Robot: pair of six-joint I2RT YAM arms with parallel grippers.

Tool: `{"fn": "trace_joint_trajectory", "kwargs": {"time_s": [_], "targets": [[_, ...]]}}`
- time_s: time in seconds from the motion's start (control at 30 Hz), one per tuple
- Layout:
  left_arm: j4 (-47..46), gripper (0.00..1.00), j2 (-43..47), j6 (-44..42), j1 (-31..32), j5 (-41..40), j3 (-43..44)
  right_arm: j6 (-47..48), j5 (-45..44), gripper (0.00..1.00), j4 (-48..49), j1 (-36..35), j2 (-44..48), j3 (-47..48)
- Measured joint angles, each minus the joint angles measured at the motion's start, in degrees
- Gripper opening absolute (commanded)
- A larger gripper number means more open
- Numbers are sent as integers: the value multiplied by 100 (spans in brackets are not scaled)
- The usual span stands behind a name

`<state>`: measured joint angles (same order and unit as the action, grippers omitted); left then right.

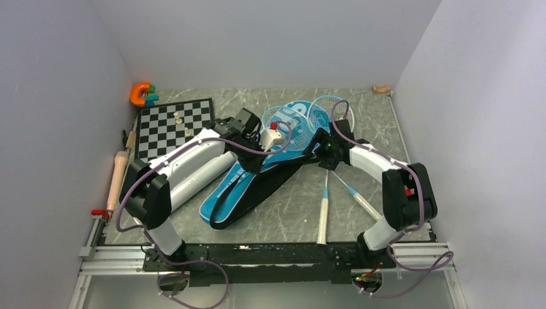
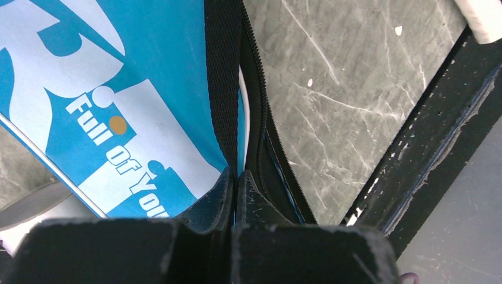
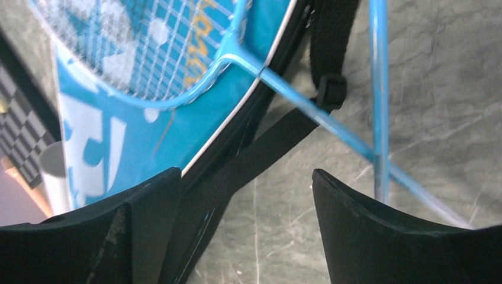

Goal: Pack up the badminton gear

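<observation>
The blue "SPORT" bag (image 1: 226, 192) lies slantwise in the middle of the table. My left gripper (image 1: 257, 160) is shut on the bag's zipper edge, and a thin blue seam shows between its fingers in the left wrist view (image 2: 237, 177). Two light-blue rackets (image 1: 324, 107) lie with their heads on the bag's wide end and their handles (image 1: 322, 219) toward me. My right gripper (image 3: 244, 174) is open and empty, low over the table beside the bag (image 3: 100, 130). Its left finger is next to the black strap (image 3: 260, 154), and the racket shafts (image 3: 319, 115) cross just beyond. No shuttlecock shows clearly.
The chessboard (image 1: 174, 125) lies at the back left, with the wooden rolling pin (image 1: 118, 177) along the left wall. An orange-and-teal toy (image 1: 141, 94) sits in the back left corner and a small wooden piece (image 1: 381, 89) in the back right corner. A black rail (image 2: 438, 142) edges the near side.
</observation>
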<state>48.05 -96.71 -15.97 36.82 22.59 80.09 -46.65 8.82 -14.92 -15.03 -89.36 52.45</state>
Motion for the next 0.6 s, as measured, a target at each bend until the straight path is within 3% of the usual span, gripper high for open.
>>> {"fn": "trace_joint_trajectory", "kwargs": {"time_s": [0.2, 0.4, 0.6], "targets": [[74, 0, 295, 20, 2, 52, -15, -46, -243, 82, 24, -7, -699, 291], [61, 0, 509, 17, 2, 57, -116, -247, -817, 75, 107, 0, -807, 339], [66, 0, 614, -24, 2, 55, -345, -437, -1213, 74, 238, 197, -922, 437]]}}
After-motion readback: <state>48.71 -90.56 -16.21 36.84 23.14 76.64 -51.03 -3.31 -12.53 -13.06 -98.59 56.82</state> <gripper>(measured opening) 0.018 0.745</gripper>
